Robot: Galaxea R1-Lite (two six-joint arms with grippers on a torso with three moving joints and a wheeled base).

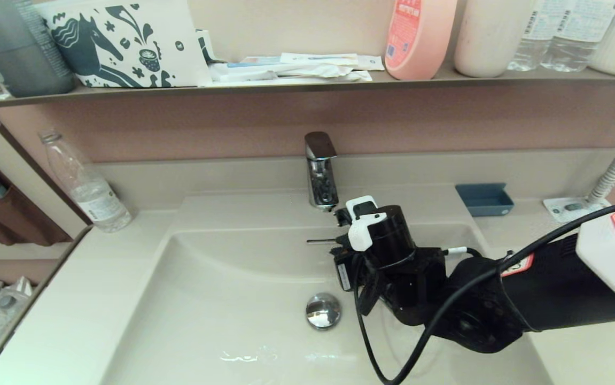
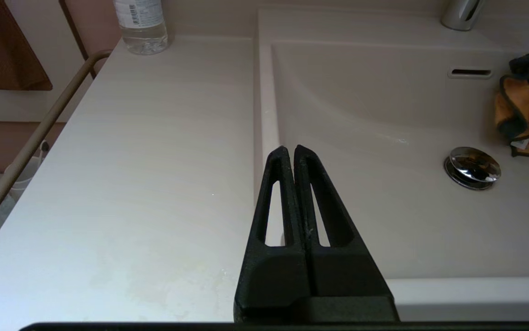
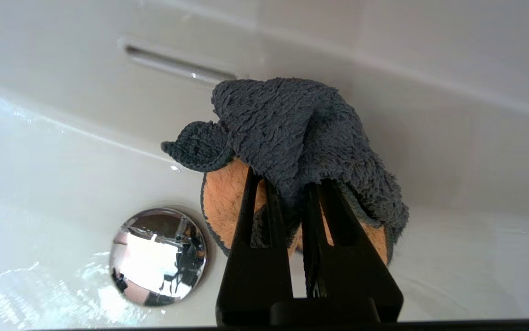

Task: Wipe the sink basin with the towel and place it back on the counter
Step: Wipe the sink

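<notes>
A dusty-pink wall rises behind the vanity. A thin dark shelf spans it, crowded with bottles. At the left edge runs a beige rail.

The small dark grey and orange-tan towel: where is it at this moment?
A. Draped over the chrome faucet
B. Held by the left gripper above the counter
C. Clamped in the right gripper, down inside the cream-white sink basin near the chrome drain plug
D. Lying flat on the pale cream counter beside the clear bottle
C: the right gripper is shut on the towel inside the sink basin, beside the drain plug.
</notes>
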